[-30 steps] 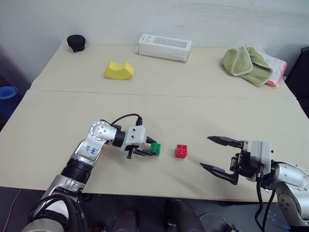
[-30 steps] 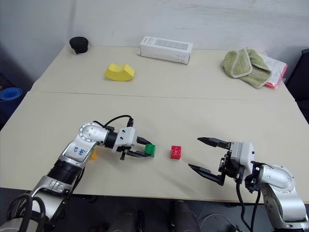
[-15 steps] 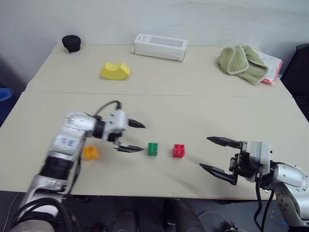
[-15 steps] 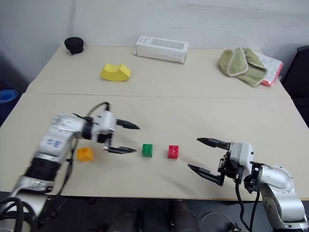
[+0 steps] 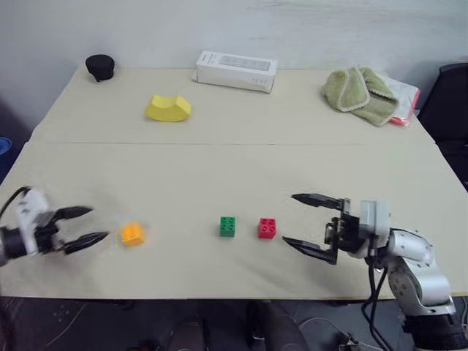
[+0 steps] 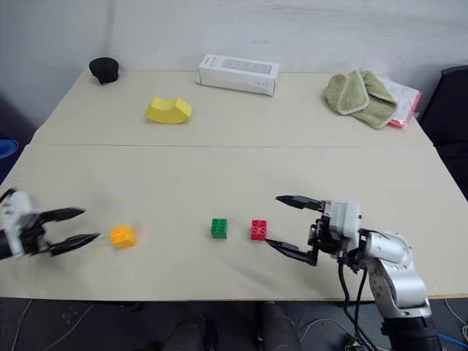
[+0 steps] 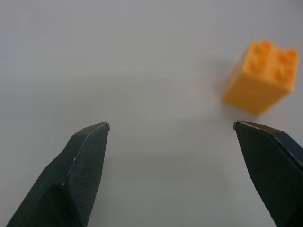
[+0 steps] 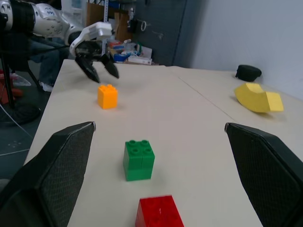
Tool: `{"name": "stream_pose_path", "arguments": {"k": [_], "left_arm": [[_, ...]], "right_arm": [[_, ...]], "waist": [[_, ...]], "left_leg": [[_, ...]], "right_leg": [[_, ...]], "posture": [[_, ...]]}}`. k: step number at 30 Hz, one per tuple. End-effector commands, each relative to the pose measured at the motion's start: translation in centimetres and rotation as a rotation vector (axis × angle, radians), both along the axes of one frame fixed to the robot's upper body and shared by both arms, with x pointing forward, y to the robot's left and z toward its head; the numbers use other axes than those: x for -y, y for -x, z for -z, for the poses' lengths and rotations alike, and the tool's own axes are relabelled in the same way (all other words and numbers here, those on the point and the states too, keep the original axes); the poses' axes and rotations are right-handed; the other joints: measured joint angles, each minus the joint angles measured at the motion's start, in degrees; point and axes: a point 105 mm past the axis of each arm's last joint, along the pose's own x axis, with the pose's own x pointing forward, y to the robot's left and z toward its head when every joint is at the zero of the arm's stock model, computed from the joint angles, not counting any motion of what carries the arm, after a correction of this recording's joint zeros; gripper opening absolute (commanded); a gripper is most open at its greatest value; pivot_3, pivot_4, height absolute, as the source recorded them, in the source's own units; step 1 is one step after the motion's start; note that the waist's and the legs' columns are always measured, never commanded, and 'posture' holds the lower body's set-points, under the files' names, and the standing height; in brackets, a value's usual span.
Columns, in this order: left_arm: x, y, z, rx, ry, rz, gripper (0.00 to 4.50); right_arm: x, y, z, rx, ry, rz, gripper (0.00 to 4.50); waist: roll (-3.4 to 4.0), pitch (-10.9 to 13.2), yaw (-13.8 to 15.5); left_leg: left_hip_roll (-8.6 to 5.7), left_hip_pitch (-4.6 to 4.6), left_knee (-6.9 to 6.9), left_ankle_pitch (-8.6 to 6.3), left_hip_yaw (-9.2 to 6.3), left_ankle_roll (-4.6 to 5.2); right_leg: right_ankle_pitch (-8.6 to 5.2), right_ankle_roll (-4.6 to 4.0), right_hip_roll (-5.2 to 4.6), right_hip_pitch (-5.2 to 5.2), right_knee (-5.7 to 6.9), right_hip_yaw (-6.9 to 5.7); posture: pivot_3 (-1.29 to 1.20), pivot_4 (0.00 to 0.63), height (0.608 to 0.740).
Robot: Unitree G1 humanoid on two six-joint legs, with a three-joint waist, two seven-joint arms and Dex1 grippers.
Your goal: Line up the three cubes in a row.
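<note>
Three cubes lie along the table's near part. The green cube point(image 5: 227, 227) and the red cube point(image 5: 267, 228) stand close side by side, and the orange-yellow cube point(image 5: 132, 234) sits apart to their left. My left gripper point(image 5: 99, 223) is open just left of the orange-yellow cube point(image 7: 262, 82), which lies beyond one fingertip and is not between the fingers. My right gripper point(image 5: 288, 218) is open just right of the red cube point(image 8: 158, 213), pointing along the row with nothing in it.
A yellow arch foam block point(image 5: 167, 107), a white box point(image 5: 235, 70), a black round object point(image 5: 99, 66) and a green cloth point(image 5: 359, 87) on a pink packet lie along the far side. The table's near edge runs just below the cubes.
My left gripper opened, let go of the green cube and swung far left to the orange-yellow cube. The right gripper edged left toward the red cube.
</note>
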Motion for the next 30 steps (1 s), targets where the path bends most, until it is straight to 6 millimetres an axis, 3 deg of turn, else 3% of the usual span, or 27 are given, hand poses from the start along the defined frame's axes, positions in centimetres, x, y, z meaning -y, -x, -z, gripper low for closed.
{"name": "stream_pose_path", "arguments": {"k": [1, 9, 16, 20, 26, 30], "left_arm": [[-0.2, 0.4, -1.6, 0.069, -0.001, 0.0, 4.39], [7.0, -1.4, -2.8, 0.142, 0.027, 0.297, 4.39], [8.9, -2.4, -0.1, 0.049, -0.073, 0.473, 4.39], [8.9, -3.2, 0.2, 0.068, -0.073, 0.48, 3.52], [10.4, -3.4, -0.2, 0.09, -0.076, 0.579, 1.67], [13.8, -4.6, -1.8, 0.186, -0.058, 0.695, 1.51]], "right_arm": [[-0.9, 0.2, -0.8, 0.038, -0.017, -0.04, 4.5], [-0.8, -0.2, -0.3, 0.026, -0.002, -0.036, 4.5], [-0.1, -0.3, -0.2, 0.051, 0.02, 0.007, 4.5], [0.5, -0.2, -0.3, 0.073, 0.015, 0.052, 4.5], [1.0, 0.5, 0.2, 0.068, 0.019, 0.097, 4.5], [1.3, 0.6, 0.3, 0.057, 0.026, 0.111, 4.5]], "waist": [[-0.04, -0.02, 0.5], [-0.03, -0.02, 1.48], [-0.01, 0.0, -0.08], [-0.01, 0.0, -0.03], [0.0, 0.0, 0.14], [-0.02, -0.01, 0.43]], "left_leg": [[0.0, -0.02, 0.0, -0.04, -0.05, 0.03], [-0.11, -0.1, 0.0, -0.1, -0.15, 0.1], [-0.03, -0.05, -0.02, -0.08, -0.06, 0.01], [-0.01, -0.05, -0.01, -0.08, -0.02, 0.0], [-0.02, -0.06, -0.01, -0.08, -0.03, 0.01], [-0.04, -0.06, 0.01, -0.08, -0.03, 0.02]], "right_leg": [[0.0, -0.01, -0.03, 0.01, 0.0, -0.06], [-0.01, -0.02, -0.24, 0.06, -0.1, -0.17], [-0.01, -0.02, -0.01, 0.02, 0.0, -0.13], [-0.01, -0.02, 0.03, 0.0, 0.01, -0.11], [-0.01, -0.02, 0.01, 0.01, -0.01, -0.11], [-0.01, -0.02, 0.0, 0.03, 0.0, -0.11]], "posture": [[0.0, 0.15, 0.74], [0.0, 0.15, 0.74], [0.0, 0.15, 0.74], [0.0, 0.15, 0.74], [0.0, 0.15, 0.74], [0.0, 0.15, 0.74]]}}
